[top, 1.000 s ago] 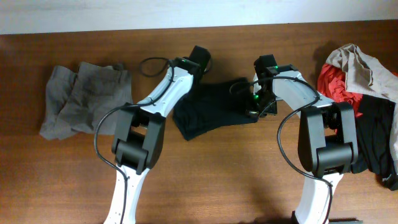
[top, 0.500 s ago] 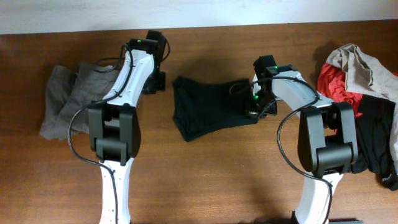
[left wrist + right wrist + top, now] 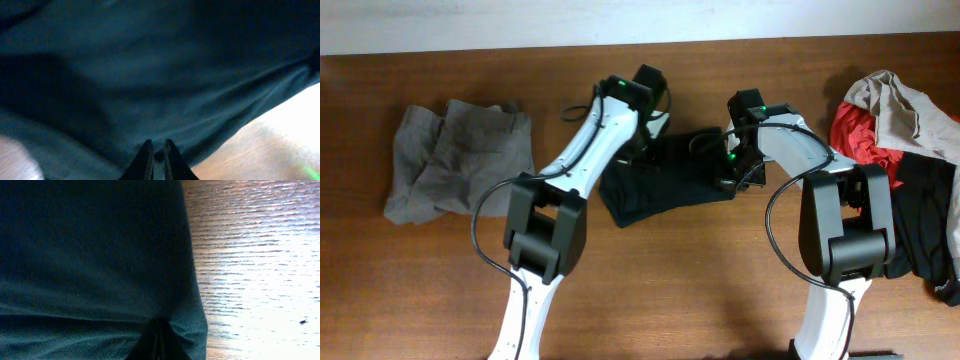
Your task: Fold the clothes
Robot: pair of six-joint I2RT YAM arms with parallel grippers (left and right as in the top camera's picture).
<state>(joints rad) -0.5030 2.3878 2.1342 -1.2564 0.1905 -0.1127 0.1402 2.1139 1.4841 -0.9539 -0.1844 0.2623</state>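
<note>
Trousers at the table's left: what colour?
The trousers are plain grey, best seen overhead.

Overhead looks straight down at the table [image 3: 650,290]; both wrist cameras sit close over the black T-shirt [image 3: 670,185].

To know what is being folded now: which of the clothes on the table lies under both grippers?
The black garment in the middle; the grey trousers lie apart at left, the red, beige and black heap at right.
</note>
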